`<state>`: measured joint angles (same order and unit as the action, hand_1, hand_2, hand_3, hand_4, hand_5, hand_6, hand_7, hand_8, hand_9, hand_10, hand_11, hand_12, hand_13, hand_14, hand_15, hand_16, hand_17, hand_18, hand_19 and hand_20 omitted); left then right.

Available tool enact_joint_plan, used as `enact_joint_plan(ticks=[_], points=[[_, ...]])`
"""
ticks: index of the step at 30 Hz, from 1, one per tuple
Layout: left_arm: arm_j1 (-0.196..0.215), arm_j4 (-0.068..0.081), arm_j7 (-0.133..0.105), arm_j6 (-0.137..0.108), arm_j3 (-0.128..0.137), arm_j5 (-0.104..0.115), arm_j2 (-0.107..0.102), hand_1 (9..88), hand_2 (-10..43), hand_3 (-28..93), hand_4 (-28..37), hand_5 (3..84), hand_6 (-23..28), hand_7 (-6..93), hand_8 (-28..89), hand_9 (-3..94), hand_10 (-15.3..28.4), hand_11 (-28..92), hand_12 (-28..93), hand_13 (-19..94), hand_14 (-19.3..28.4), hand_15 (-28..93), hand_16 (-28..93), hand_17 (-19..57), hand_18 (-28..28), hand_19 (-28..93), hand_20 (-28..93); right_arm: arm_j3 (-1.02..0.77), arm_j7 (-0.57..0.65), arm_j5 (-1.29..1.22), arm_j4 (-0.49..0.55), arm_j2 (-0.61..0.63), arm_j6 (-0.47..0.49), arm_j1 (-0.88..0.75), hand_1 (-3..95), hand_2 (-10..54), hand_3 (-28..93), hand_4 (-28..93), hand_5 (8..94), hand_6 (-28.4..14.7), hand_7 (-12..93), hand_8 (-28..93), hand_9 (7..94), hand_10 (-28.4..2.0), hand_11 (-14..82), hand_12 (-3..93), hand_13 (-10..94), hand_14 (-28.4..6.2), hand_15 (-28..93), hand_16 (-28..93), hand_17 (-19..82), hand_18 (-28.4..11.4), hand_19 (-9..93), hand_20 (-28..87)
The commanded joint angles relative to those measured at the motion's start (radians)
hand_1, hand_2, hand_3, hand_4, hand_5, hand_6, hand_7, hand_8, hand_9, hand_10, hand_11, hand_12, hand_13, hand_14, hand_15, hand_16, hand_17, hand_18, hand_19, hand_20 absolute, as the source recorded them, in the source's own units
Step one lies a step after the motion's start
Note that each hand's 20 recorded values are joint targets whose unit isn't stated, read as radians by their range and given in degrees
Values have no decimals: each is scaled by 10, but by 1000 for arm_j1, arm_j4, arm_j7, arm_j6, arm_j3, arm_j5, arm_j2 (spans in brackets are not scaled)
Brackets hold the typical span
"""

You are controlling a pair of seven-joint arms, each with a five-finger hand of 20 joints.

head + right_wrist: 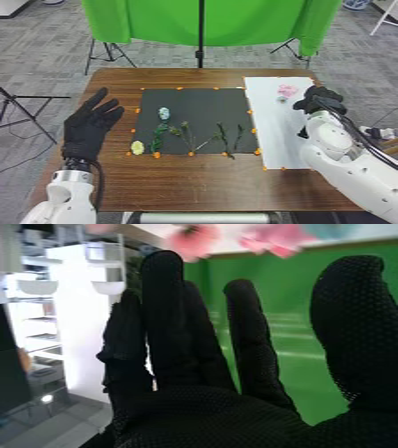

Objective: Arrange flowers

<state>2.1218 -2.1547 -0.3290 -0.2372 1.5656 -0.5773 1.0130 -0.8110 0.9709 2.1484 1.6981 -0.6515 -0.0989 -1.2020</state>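
In the head view my right hand point(322, 100) is over the far right part of the white sheet point(282, 135), beside a pink flower point(287, 90) and a small blue-grey bloom point(282, 99). The right wrist view has my right hand point(213, 409) with fingers straight and thumb apart, holding nothing, and pink flowers point(191, 241) beyond the fingertips. My left hand point(89, 122) is raised open left of the black mat point(191, 110). On the mat are a pale blue flower point(163, 114), a yellow one point(137, 147) and several green stems point(222, 137).
Orange tabs point(157, 155) line the edges of the mat and sheet on the brown table point(195, 187). A green backdrop point(253, 25) on black stands rises behind the table's far edge.
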Motion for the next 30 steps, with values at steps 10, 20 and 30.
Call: enact_joint_plan(ticks=[10, 20, 30], points=[[6, 28, -14, 11, -33, 32, -3, 238, 77, 793, -260, 390, 86, 130, -101, 368, 200, 242, 110, 277, 282, 540, -85, -85, 261, 552, 109, -39, 60, -63, -64, 7, 112, -54, 340, -95, 786, -283, 517, -10, 130, -119, 526, -209, 126, 126, 518, -166, 625, 42, 228, -237, 825, 351], [-8, 26, -27, 16, -61, 31, 6, 236, 76, 796, -258, 388, 85, 129, -100, 370, 202, 245, 113, 278, 282, 543, -83, -85, 262, 556, 115, 84, 75, 7, -117, 11, -32, 0, 503, -95, 747, -282, 685, 2, 152, -89, 762, -136, 159, 154, 737, -62, 488, 195, 349, -226, 900, 324], [-11, 33, -1, 14, -50, 26, 26, 239, 77, 793, -259, 387, 86, 130, -100, 371, 203, 247, 113, 279, 283, 546, -84, -84, 262, 556, 117, 92, 53, 81, -77, 21, -157, -11, 617, -95, 655, -283, 860, 8, 206, 32, 937, -71, 153, 267, 892, -27, 457, 251, 448, -200, 932, 369]])
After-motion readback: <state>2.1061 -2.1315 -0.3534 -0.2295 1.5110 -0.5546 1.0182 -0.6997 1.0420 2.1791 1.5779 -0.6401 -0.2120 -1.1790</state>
